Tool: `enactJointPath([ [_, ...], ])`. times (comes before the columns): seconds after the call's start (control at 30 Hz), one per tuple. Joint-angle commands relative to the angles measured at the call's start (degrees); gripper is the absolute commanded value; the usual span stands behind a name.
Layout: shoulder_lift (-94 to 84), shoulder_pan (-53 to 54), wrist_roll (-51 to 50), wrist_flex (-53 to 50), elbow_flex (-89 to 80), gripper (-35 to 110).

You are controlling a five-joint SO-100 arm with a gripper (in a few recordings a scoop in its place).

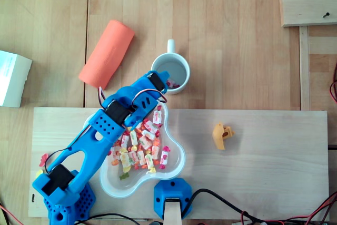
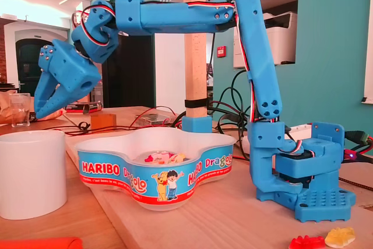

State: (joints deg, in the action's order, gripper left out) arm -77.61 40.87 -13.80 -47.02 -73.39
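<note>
Blue arm, pointed end effector, black servos, red-white wires
</note>
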Motion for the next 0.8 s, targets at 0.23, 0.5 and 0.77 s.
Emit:
enactJointPath([
  [0.23,-22.9,-15.8,2.9,-1.1,-0.4,0],
  [0.5,-42.5,-40.3,8.9,0.6,-13.0,-1],
  [0.77,-70.0,-47.1,13.2,10.5,-39.3,-1],
])
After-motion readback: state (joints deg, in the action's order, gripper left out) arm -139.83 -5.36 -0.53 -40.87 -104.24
